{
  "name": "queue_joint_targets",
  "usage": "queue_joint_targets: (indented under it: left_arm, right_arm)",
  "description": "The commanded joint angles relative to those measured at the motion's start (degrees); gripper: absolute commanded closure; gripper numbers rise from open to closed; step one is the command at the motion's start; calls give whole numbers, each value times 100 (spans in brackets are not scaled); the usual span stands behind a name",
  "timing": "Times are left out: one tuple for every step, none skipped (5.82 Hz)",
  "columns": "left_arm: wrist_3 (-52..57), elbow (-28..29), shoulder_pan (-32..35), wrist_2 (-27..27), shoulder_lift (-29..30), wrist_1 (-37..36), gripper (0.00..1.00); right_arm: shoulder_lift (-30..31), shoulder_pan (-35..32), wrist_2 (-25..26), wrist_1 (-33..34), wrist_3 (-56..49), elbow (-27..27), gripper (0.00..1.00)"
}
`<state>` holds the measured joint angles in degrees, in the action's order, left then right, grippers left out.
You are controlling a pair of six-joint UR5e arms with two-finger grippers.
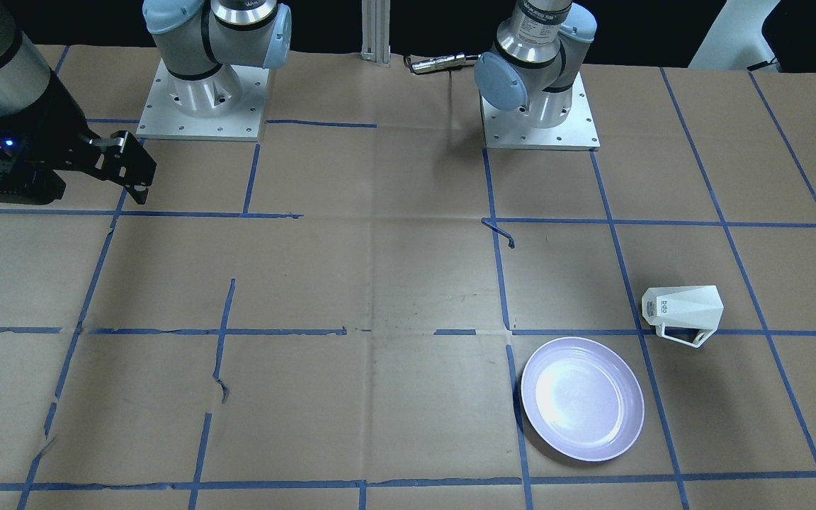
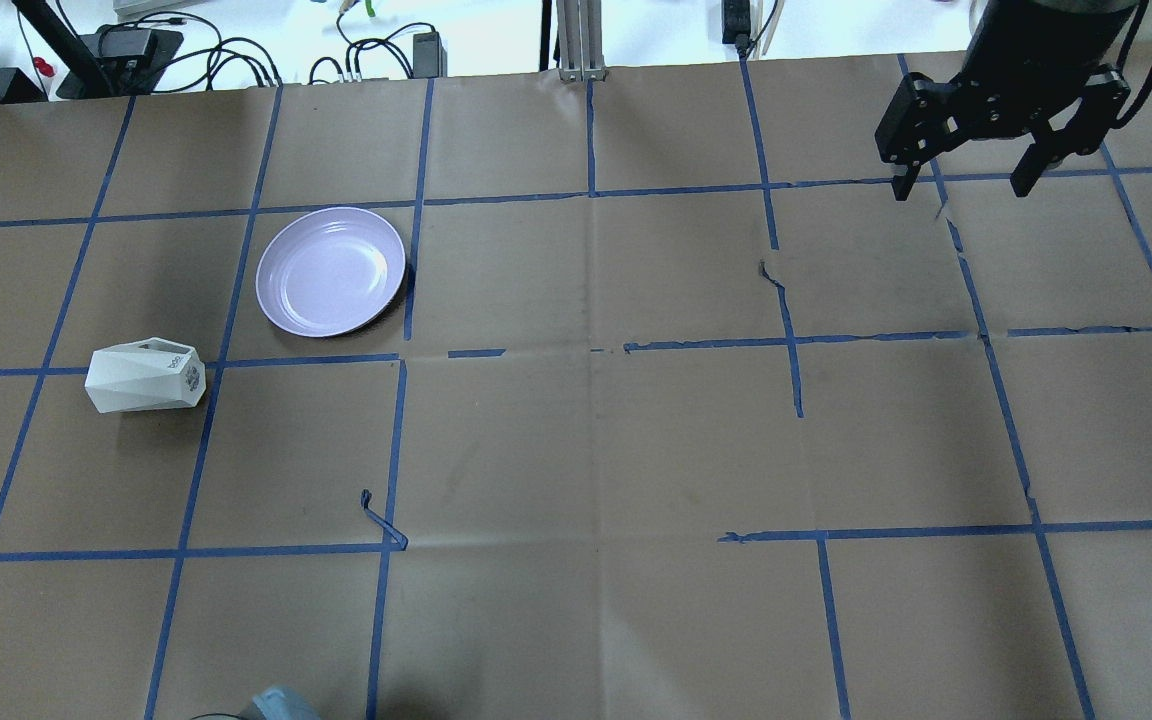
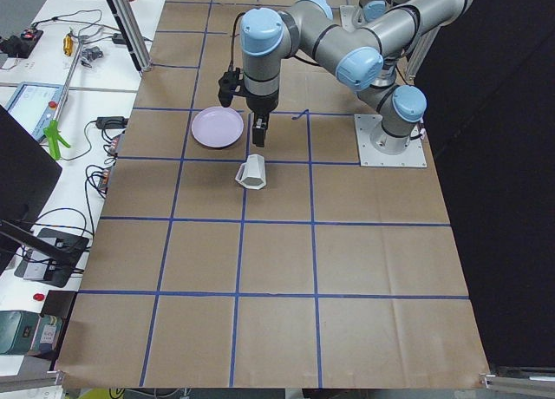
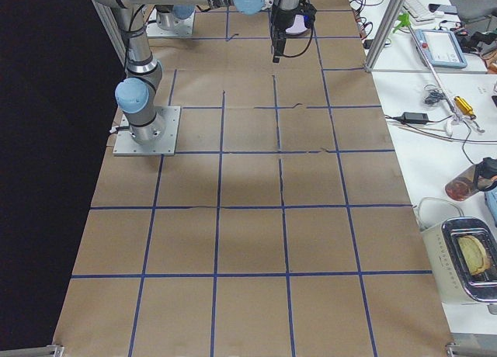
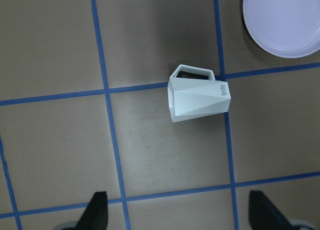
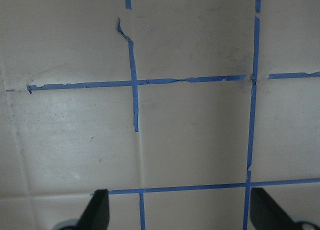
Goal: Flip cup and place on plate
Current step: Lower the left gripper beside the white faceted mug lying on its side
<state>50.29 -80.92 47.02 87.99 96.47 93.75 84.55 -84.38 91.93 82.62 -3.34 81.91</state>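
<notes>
below my left gripper (image 5: 180, 215), fingers spread wide and empty, the white cup (image 5: 200, 97) lies on its side on the table (image 5: 50, 140), handle toward the plate (image 5: 285, 20) just beyond. i'd descend squarely across its facets, clear of the handle. far off, my right gripper (image 2: 964, 178) hangs with fingers apart too.

Soft, even light falls from above on the desk (image 1: 394, 283); the plate (image 1: 613, 432) carries a broad white glare across its glossy bowl; the cup (image 5: 199, 99) near the plate throws only a faint, blurred shadow; in the left wrist view a diffuse dark patch lies beside the plate, past the cup's handle; the right wrist view is paler, washed out; beyond the plate the overhead view burns out white.
</notes>
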Motion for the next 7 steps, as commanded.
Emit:
queue_joint_targets:
  left_arm:
    - [497, 287, -297, -637, 781, 46, 1]
    - [769, 261, -446, -1330, 1255, 160, 1]
    - [867, 243, -448, -1902, 1730, 491, 1]
    - [1312, 243, -483, -2300, 2309, 730, 1]
    - [1560, 217, -579, -2573, 2863, 1115, 1]
    - [2093, 225, -614, -2672, 3286, 1171, 1]
    - [2395, 208, -719, -2786, 3586, 1258, 2]
  right_arm:
    - [0, 0, 0, 0, 0, 0, 0]
    - [0, 0, 0, 0, 0, 0, 0]
    - [0, 0, 0, 0, 0, 0, 0]
    - [0, 0, 0, 0, 0, 0, 0]
    - [0, 0, 0, 0, 0, 0, 0]
    - [0, 9, 0, 0, 0, 0, 0]
    - [0, 0, 0, 0, 0, 0, 0]
